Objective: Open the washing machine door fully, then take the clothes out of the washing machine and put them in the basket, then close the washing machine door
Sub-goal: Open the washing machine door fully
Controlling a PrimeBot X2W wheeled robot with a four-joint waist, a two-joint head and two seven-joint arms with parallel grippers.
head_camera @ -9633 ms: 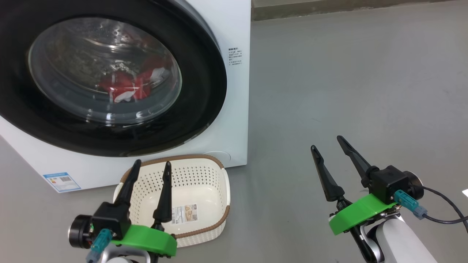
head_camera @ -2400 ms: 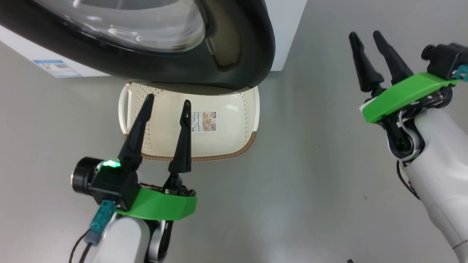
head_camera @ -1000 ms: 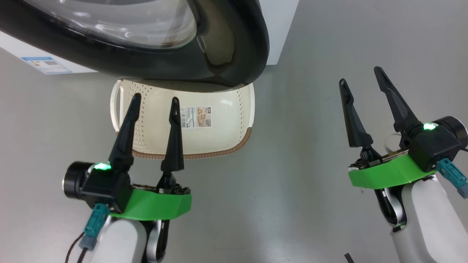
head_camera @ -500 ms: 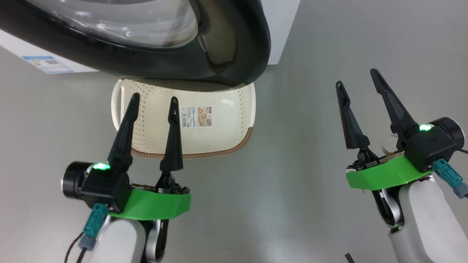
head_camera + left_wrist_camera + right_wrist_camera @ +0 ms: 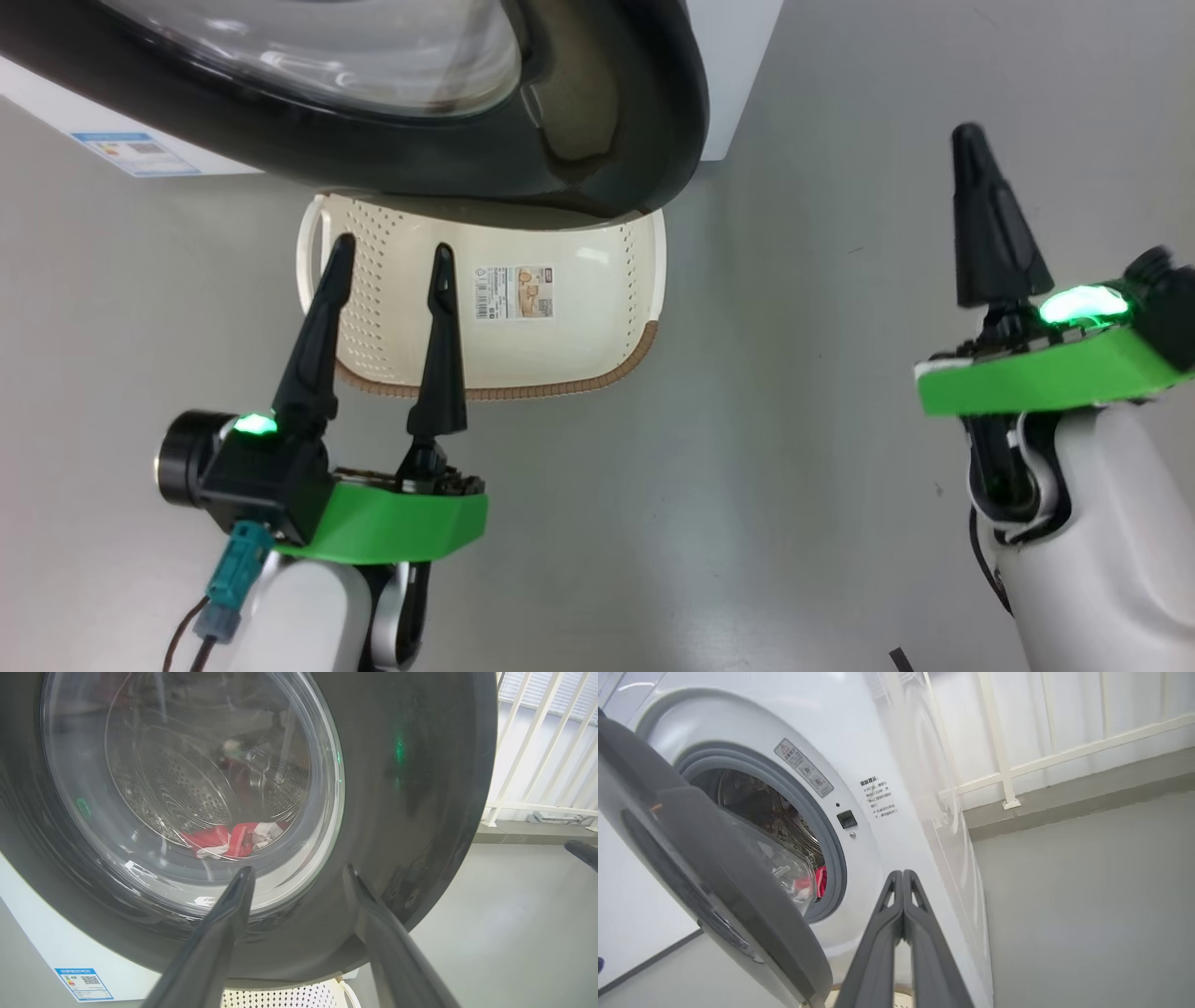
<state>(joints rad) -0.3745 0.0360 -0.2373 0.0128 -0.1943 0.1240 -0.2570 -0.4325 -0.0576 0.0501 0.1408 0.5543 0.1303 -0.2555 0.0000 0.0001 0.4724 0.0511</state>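
Head view first. The washing machine door [image 5: 597,140] sweeps across 10 to 1 o'clock, swung out from the washing machine [image 5: 738,56]. The frame chops off most of its black rim and glass. Just below it sits the basket [image 5: 523,390]. Its far edge is tucked out of sight under the door, but the sticker [image 5: 513,291] on its bottom shows plainly. The left gripper [image 5: 391,250] is at 7 o'clock with its fingers spread wide apart, tips over the basket's near-left part. The right gripper [image 5: 969,140] is at 3 o'clock over bare floor [image 5: 794,420]. Its fingers are pressed together into one spike, and it looks a bit blurry.

Left wrist view: the door is right in front, cut off at 9 and 12 o'clock. Through the glass and all the reflections, the clothes [image 5: 224,841] are a red-and-white lump low in the drum [image 5: 196,793]. A sliver of basket peeks in at 6 o'clock. A dark tip at 3 o'clock is clipped by the edge, and I can't tell for sure what it is.

Right wrist view: the door is edge-on from 9 to 7 o'clock, ajar, and it hides a good part of the opening. The grey rubber ring [image 5: 833,858] shows, with a scrap of red just inside it. The joined fingers rise from 6 o'clock, near the machine's white front.
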